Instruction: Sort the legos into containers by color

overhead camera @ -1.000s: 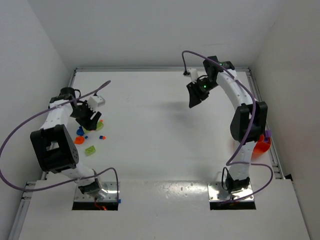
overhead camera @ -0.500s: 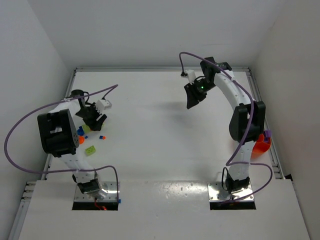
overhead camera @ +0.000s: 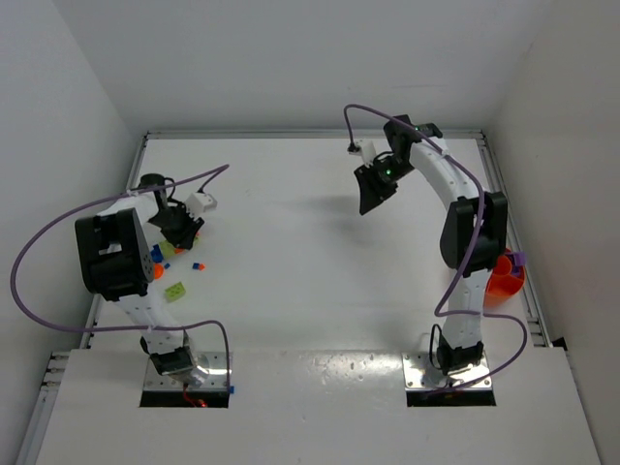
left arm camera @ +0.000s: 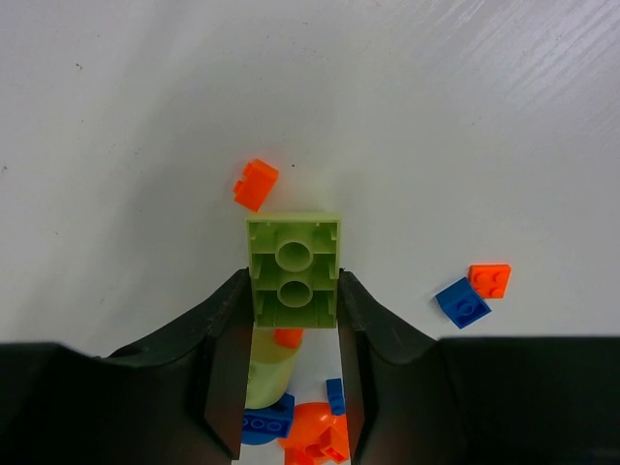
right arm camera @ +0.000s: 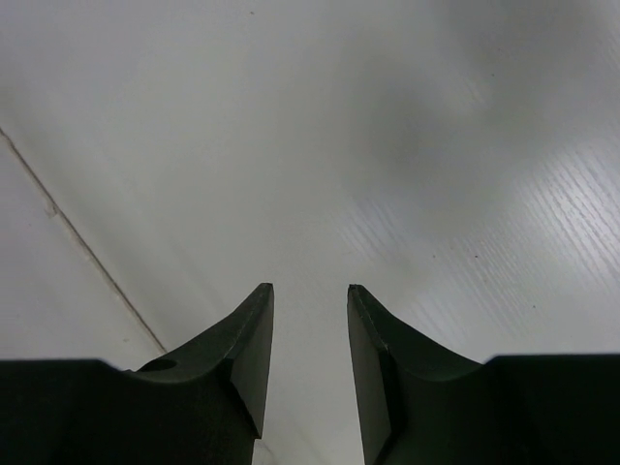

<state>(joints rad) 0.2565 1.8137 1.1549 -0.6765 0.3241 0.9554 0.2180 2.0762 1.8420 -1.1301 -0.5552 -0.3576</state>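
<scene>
The left pincer [left arm camera: 293, 283] is closed on a lime green brick [left arm camera: 293, 254], hollow underside facing the wrist camera. The jaws press its two long sides at the near end only, so most of the brick sticks out past the tips. In the top view the left pincer [overhead camera: 179, 228] sits low over the loose bricks [overhead camera: 167, 260] at the left of the table [overhead camera: 310, 271].

With so short a hold, the lift should go straight up and slowly, since a quick swing could pivot the brick out. Orange and blue pieces lie right under the jaws and just beside them, so the pincer should clear them before it travels sideways.

The bowl [overhead camera: 505, 279] stands at the right edge, partly hidden behind the right arm and well apart from the brick. That is probably a long reach for the left arm, so a set-down near the middle may serve.

The right pincer [right arm camera: 310, 291] is parted with nothing between its jaws. It hangs over bare table at the far middle [overhead camera: 373, 194], free to collect the brick.
</scene>
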